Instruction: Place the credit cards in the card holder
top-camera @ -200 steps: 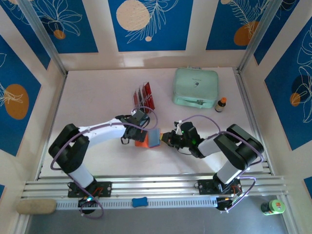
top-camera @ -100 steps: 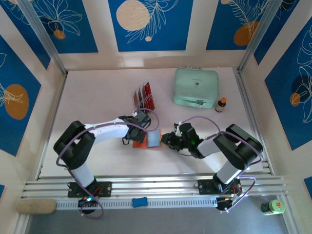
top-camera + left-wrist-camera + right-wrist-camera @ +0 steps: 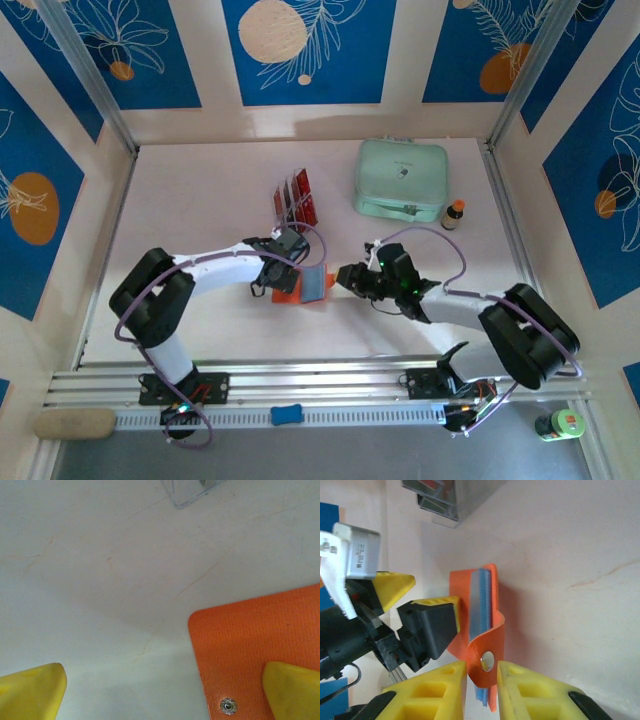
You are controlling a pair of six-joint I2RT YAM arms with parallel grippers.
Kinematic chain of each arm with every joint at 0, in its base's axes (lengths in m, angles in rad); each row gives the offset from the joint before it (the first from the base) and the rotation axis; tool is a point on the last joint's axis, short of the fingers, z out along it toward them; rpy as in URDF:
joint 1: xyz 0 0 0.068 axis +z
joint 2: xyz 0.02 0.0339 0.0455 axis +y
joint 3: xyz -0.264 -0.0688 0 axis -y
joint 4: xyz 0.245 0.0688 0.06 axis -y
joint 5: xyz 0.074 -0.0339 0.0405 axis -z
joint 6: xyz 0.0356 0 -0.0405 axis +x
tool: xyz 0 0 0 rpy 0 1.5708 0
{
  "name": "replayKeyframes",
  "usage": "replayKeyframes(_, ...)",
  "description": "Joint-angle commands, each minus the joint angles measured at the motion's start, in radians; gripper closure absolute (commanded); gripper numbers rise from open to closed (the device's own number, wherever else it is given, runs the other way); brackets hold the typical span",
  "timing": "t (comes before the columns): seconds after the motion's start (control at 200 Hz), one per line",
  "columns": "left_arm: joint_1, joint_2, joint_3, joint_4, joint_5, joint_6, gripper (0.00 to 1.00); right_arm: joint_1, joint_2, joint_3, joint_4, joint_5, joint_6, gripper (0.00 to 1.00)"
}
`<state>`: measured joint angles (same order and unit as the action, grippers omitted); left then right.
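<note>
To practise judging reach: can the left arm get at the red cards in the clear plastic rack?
Probably yes: the left gripper is open, and the red cards in the clear plastic rack stand just beyond it, nothing between.

A: Surface?
B: White table point(image 3: 200, 190), faintly veined
A: Items on it?
B: Card rack point(image 3: 296, 198), back centre; mint case point(image 3: 402, 180) and bottle point(image 3: 454, 214), back right; orange wallet point(image 3: 290, 289), middle, one flap flat

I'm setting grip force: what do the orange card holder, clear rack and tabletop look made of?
Card holder: matte orange fabric or faux leather, judging by its fine woven ribbing, with a shiny metal snap. Rack: glossy clear hard plastic, seemingly; its corner is see-through. Tabletop: smooth pale surface with faint veins, perhaps marble-look laminate.
</note>
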<state>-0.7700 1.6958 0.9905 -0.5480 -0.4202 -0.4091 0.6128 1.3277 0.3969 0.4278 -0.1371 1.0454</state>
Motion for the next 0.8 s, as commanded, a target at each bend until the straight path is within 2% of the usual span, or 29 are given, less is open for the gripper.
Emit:
replayKeyframes(0.0,0.002,-0.037,0.014,-0.024,-0.002,0.012,0.00,-0.003,-0.036,0.064,-0.143,0.007,-0.084,0.77)
replayKeyframes(0.205,0.003,-0.048,0.017,-0.026,0.005,0.006,0.00,0.041,-0.008,0.138,-0.178,-0.005,-0.122,0.83)
replayKeyframes(0.395,0.003,-0.054,0.009,-0.026,0.001,0.001,0.00,0.087,0.085,0.188,-0.149,-0.017,-0.130,0.88)
replayKeyframes(0.795,0.003,-0.097,-0.048,0.000,0.008,-0.053,0.00,0.078,0.279,0.187,-0.048,-0.042,-0.121,0.98)
